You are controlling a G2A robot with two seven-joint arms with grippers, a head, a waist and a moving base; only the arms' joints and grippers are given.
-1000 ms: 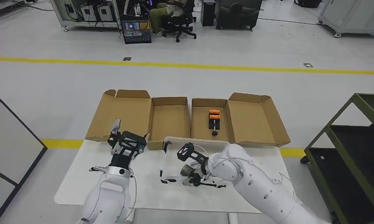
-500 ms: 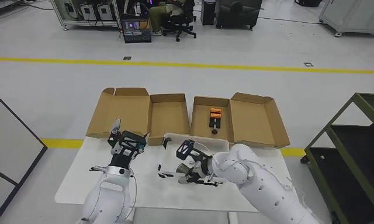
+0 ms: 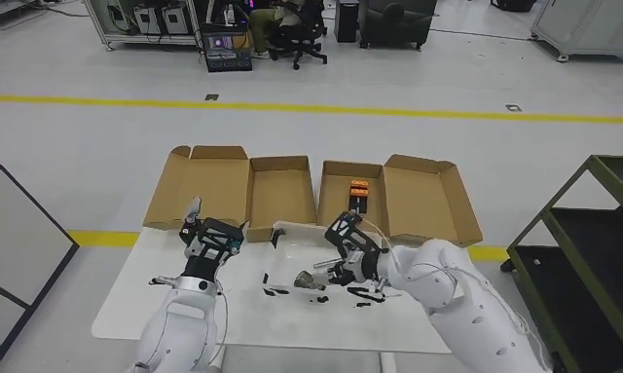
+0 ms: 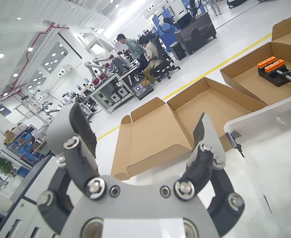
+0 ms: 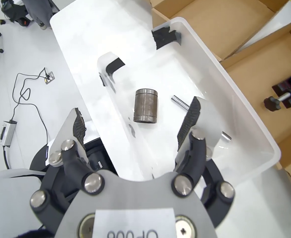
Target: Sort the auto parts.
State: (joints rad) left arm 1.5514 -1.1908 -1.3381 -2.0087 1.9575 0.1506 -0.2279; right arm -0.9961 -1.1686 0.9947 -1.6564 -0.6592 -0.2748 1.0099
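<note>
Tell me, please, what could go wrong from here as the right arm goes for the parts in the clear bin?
1. The open right pincer seems to straddle the near wall of the clear bin; lowering, one finger might hit the rim.
2. The metal cylinder lies on its side and looks smooth, so it may roll or slip.
3. The thin rod lies close by and could get pinched.

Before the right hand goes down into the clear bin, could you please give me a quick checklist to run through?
1. Right hand open and empty: ok.
2. Metal cylinder lying on its side in the clear bin, seen between the fingers: ok.
3. Thin steel rod clear of the fingers: cannot tell; one finger covers part of it.
4. Left hand open, outside the bin: ok.
5. Empty cardboard box ready to receive a part: ok.
</note>
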